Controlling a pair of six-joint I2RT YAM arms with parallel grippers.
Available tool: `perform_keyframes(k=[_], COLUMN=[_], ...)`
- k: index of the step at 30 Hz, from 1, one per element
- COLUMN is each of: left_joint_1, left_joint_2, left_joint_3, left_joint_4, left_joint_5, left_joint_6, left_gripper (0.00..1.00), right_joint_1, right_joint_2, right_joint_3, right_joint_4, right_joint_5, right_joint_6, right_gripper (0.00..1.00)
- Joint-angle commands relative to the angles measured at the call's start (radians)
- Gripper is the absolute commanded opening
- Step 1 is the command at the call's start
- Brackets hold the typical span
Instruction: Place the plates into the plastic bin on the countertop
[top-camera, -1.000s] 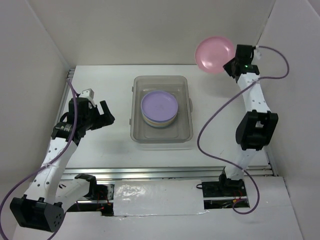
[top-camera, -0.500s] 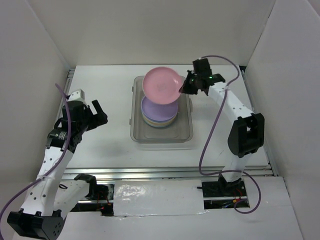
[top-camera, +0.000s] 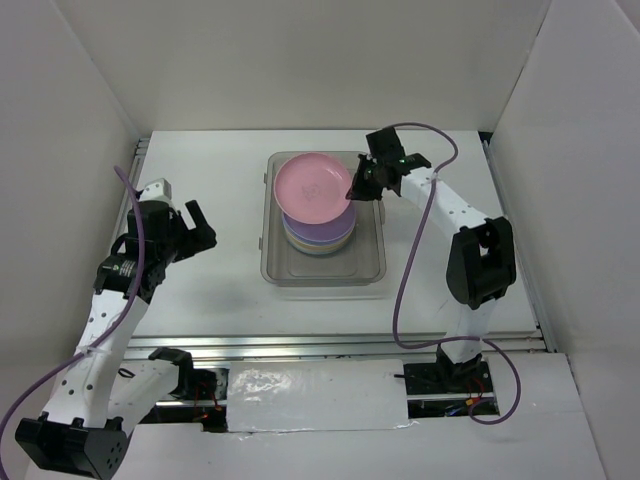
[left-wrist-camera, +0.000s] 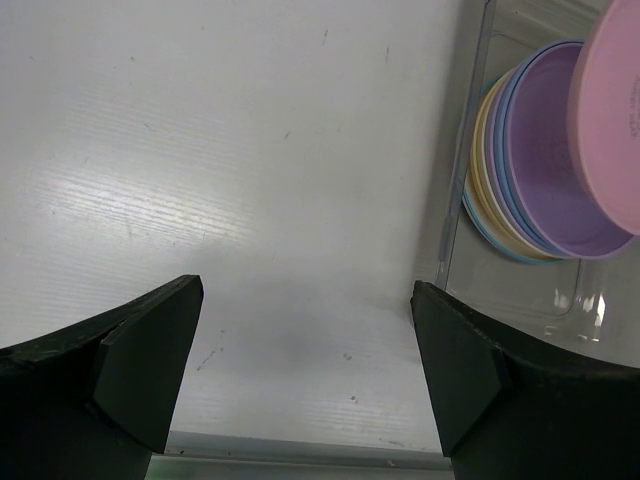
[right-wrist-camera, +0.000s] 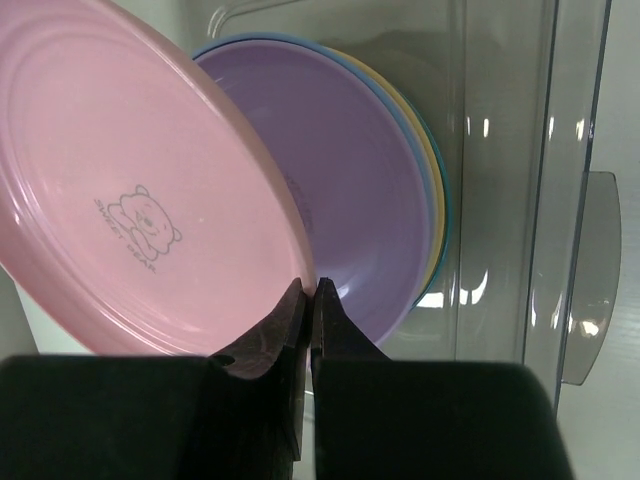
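your pink plate (top-camera: 312, 188), glossy with a faint bear print, tilts above the lilac-topped stack (top-camera: 326, 236) inside the clear plastic bin (top-camera: 320, 272), its rim pinched by the right gripper (top-camera: 356, 185). your left gripper (top-camera: 197, 226) hangs spread apart over the white countertop (top-camera: 215, 295), enclosed by white walls (top-camera: 300, 60).

Right wrist view. On the pink plate (right-wrist-camera: 130, 200) a small grey bear outline is showing, with a curved line of capitals beside it, too faint for sure reading. On the lilac plate (right-wrist-camera: 360, 200) a dark printed mark is showing, unreadable.
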Motion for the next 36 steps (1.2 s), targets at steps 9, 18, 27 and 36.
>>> perform_keyframes(k=[9,18,27,36], left_joint_1=[0.005,0.005,0.004,0.004], left_joint_2=[-0.008,-0.011,-0.008,-0.027], left_joint_3=[-0.004,-0.009,0.037,0.253], left_joint_4=[0.020,0.023,-0.026,-0.231], left_joint_5=[0.015,0.027,-0.089,-0.290], left_joint_6=[-0.001,0.002,-0.003,0.013], left_gripper=[0.99,0.99,0.99,0.99], right_joint_1=[0.003,0.032,0.180,0.392], right_joint_2=[-0.014,-0.108,-0.513,-1.112], right_joint_3=[-0.048,-0.011,-0.023,-0.167], right_joint_4=[0.014,-0.014,-0.158,-0.456], right_joint_5=[-0.002,0.064,0.457,0.752], right_joint_6=[-0.007,0.004,-0.020,0.053], right_gripper=[0.07,1.00,1.00,1.00])
